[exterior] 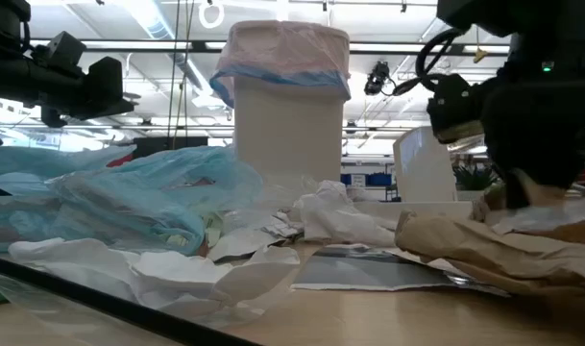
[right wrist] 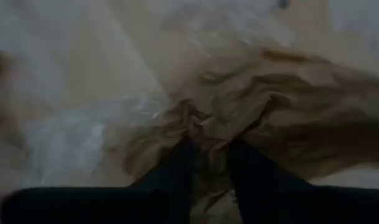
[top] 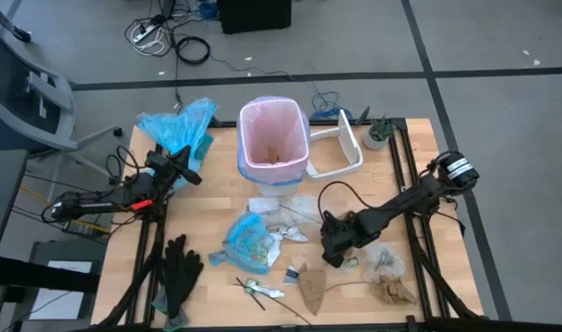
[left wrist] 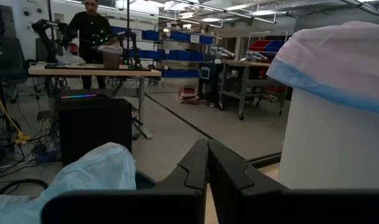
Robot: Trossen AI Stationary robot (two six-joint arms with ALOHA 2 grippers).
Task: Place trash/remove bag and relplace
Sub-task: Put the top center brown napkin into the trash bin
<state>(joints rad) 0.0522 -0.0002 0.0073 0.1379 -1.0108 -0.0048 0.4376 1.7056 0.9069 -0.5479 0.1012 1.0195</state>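
Note:
A white bin stands at the table's far middle, lined with the pale pink bag, whose blue-edged rim folds over the top. Scraps of trash lie in front of it: white paper, brown paper, clear film and a thin black utensil. My right gripper points down into the scraps right of centre, shut on a crumpled brown paper piece. My left gripper hovers shut at the far left, beside a light-blue bag. My right gripper pinches a crumpled ridge of the brown paper between its two fingers, coming from above and pointing down. The paper lies spread on the table around the fingertips, beside clear film. I cannot tell whether the fingers hold one layer or several.
A white bin lid frame and a small plant sit right of the bin. A second light-blue bag lies near the centre, and black gloves lie near the left front edge. More brown paper lies at the near right.

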